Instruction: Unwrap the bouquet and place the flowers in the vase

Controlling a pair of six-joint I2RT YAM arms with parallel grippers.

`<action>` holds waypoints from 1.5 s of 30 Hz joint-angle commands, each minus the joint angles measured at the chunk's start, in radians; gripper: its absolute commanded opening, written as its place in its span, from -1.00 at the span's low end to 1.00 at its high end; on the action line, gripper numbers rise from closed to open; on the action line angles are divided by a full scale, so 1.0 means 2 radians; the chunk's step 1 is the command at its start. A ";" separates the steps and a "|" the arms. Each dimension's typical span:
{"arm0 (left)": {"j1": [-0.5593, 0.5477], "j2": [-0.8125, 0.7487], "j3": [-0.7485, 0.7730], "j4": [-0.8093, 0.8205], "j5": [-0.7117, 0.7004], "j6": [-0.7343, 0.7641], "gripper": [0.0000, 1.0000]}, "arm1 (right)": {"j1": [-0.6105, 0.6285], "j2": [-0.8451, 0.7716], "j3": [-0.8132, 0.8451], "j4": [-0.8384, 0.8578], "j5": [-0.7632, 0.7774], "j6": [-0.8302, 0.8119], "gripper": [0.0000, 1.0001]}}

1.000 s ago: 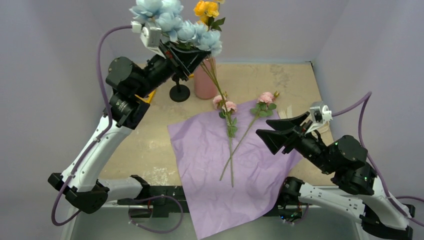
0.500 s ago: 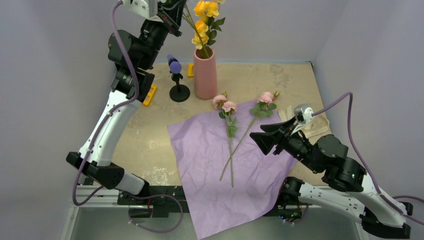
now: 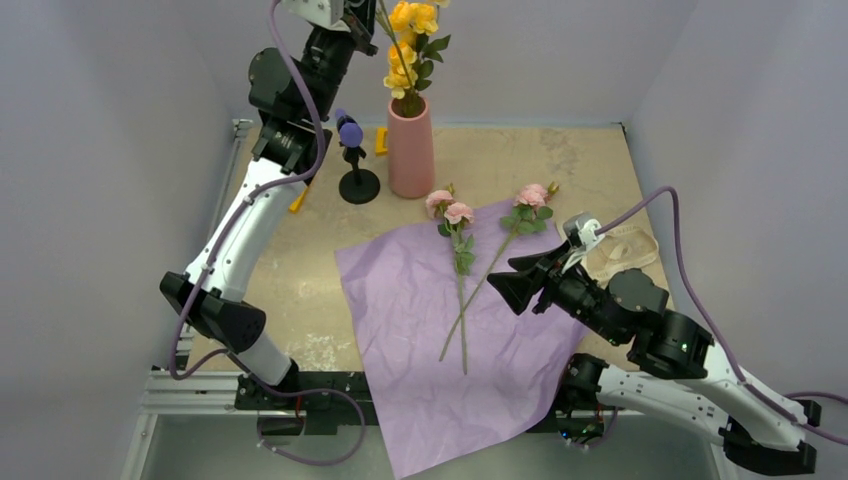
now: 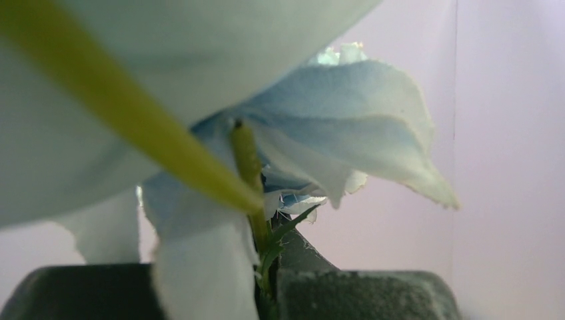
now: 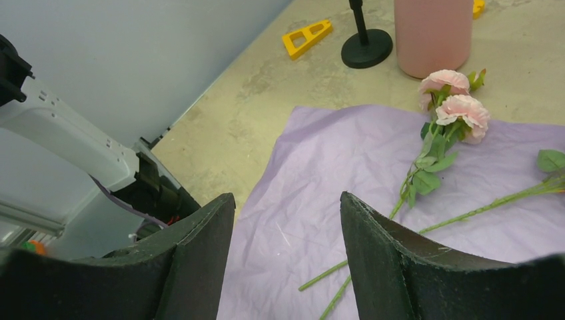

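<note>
Tall matte salmon-pink tapered vase (image 3: 411,150) is seen upright at the far side of the beige worktop (image 3: 560,160), with yellow roses (image 3: 408,40) seated in it. Left tool (image 4: 266,293) is raised above the vase, clenched on the green stem of a pale-blue rose (image 4: 333,133) (petals fill the wrist view). Two pink rose stems (image 3: 452,212) are laid on the crinkled lilac paper sheet (image 3: 420,330) in front of the vase. Right tool (image 3: 505,278) is held released, jaws apart, nearer than the vase and to its right.

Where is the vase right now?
In the top view the vase stands at the far side of the table, holding yellow flowers, just right of the black stand.
</note>
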 commanded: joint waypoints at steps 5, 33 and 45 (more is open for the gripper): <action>0.004 0.005 -0.027 0.048 -0.010 0.034 -1.00 | 0.003 -0.005 -0.004 0.017 0.002 -0.006 0.27; 0.004 0.055 -0.157 0.056 -0.015 0.020 -1.00 | 0.003 0.005 -0.014 0.025 0.012 -0.012 0.26; 0.005 0.092 -0.171 0.054 -0.036 0.020 -1.00 | 0.003 0.015 -0.016 0.031 0.014 -0.018 0.27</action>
